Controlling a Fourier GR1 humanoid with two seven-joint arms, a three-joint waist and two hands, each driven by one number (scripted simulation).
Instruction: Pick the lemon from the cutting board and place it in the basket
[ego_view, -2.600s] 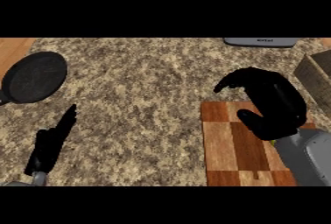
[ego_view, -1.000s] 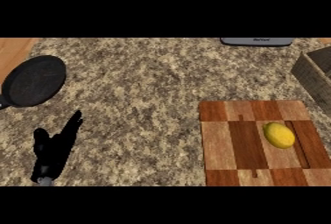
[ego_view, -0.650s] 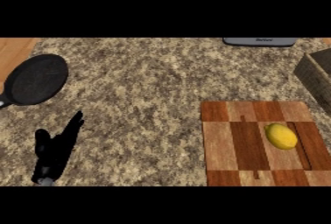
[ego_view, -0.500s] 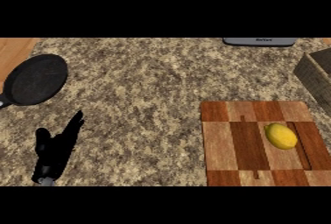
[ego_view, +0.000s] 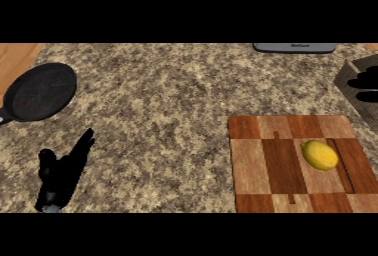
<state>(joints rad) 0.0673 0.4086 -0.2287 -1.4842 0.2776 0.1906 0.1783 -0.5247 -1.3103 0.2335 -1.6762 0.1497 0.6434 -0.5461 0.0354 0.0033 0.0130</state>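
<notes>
A yellow lemon (ego_view: 320, 154) lies on the right half of the wooden cutting board (ego_view: 266, 170) at the lower right of the head view. Part of a dark basket (ego_view: 360, 86) shows at the right edge, beyond the board's far corner. My left hand (ego_view: 60, 173) rests open at the lower left, fingers straight and pointing up, far from the lemon. My right hand just shows at the right edge, over the basket.
A black frying pan (ego_view: 40, 92) lies at the far left of the granite counter (ego_view: 170, 105). A grey appliance (ego_view: 294, 47) pokes in at the top edge. Wooden surface (ego_view: 16, 54) shows at the top left corner.
2.6 s ago my right hand hung curled over the board's far edge, hiding the lemon; it has since moved to the right edge of the view and the lemon lies bare. The left hand barely moved.
</notes>
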